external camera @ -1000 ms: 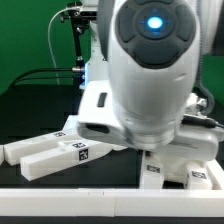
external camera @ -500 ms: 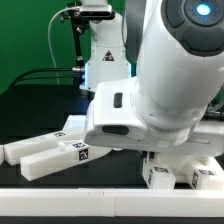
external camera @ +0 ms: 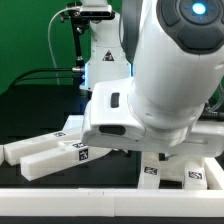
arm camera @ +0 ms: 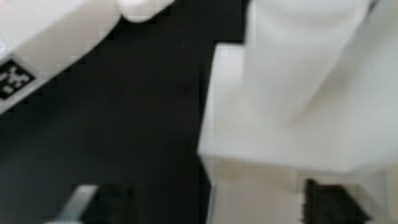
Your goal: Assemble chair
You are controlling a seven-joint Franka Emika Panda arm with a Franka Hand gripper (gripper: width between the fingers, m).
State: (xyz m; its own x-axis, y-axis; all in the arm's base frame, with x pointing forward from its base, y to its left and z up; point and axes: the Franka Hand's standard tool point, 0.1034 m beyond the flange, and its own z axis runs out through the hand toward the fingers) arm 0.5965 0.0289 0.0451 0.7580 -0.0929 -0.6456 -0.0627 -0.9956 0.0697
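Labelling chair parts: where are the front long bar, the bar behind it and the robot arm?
front long bar (external camera: 55, 158), exterior view, its top face.
bar behind it (external camera: 30, 145), exterior view, its top face.
robot arm (external camera: 165, 90), exterior view, its big housing.

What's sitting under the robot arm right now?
White chair pieces with black-and-white tags poke out below the arm. In the exterior view the arm hides their tops and whatever lies behind them.
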